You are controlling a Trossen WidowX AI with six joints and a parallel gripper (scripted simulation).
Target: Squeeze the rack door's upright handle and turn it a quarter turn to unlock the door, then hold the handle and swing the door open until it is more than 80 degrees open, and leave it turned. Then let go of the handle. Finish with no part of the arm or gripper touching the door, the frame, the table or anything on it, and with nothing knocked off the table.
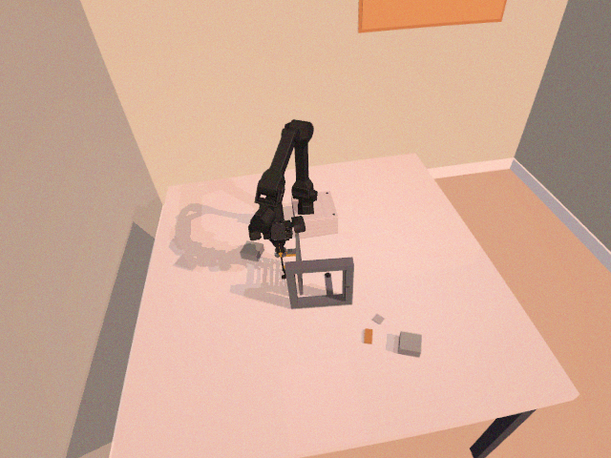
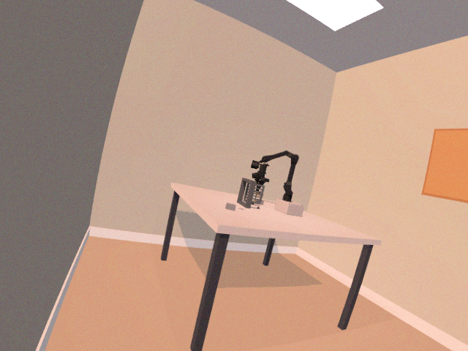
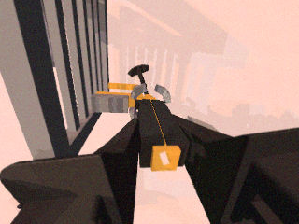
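The grey rack frame (image 1: pixel 321 266) stands upright on the table (image 1: pixel 246 369). Its slatted door (image 1: pixel 298 241) (image 3: pixel 28 79) is swung out toward the arm's base, near a right angle to the frame; the exact angle cannot be told. The upright black handle (image 3: pixel 159 123), with an orange square on top, stands off the door's face on orange and grey brackets. My gripper (image 1: pixel 280 247) (image 3: pixel 152 120) points down and is shut on the handle, with a dark finger on either side. The contact faces are hidden in the wrist view.
A grey block (image 1: pixel 252 250) lies to my right of the gripper. Another grey block (image 1: pixel 410 343), a small orange piece (image 1: pixel 368 336) and a small grey piece (image 1: pixel 377 319) lie beyond the frame. A pale box (image 1: pixel 323 226) sits by the arm's base.
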